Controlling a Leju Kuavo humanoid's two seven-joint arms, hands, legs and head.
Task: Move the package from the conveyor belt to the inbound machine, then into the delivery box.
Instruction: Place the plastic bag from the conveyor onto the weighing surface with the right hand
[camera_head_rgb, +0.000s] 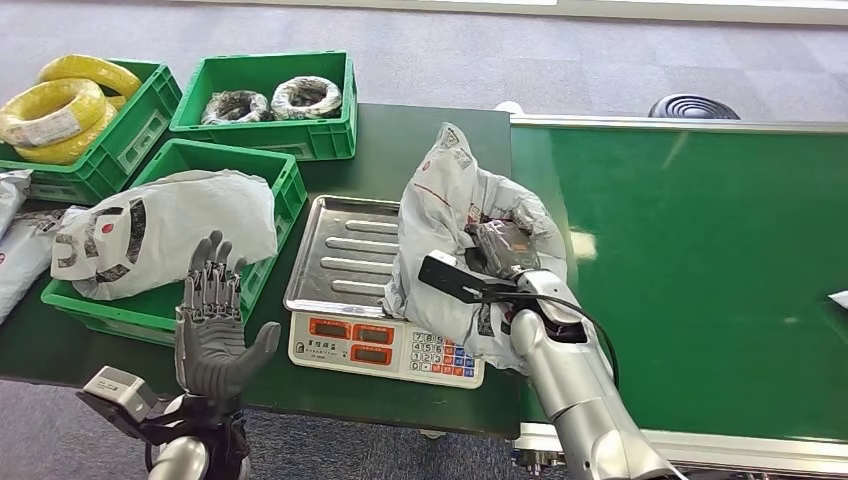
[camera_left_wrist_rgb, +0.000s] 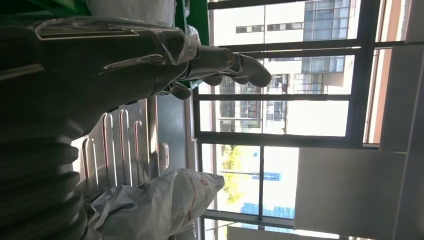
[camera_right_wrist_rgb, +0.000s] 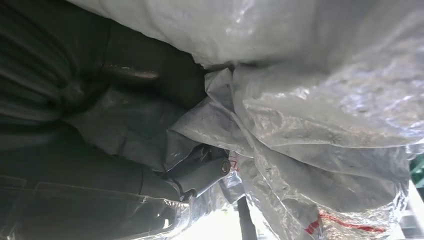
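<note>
Grey plastic package, gripped by the right hand, hangs at the scale's three o'clock edge, left hand spread empty; next, probably, setting it on the tray.

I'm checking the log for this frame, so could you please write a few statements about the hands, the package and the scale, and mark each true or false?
1. The right hand grips the package. True.
2. The package lies flat on the belt. False: it is held up at the scale's tray.
3. The left hand holds a second package. False: it is raised with fingers spread, holding nothing.
4. A grey bag lies in the near green bin. True.
5. The far bins hold cable coils. True.
</note>
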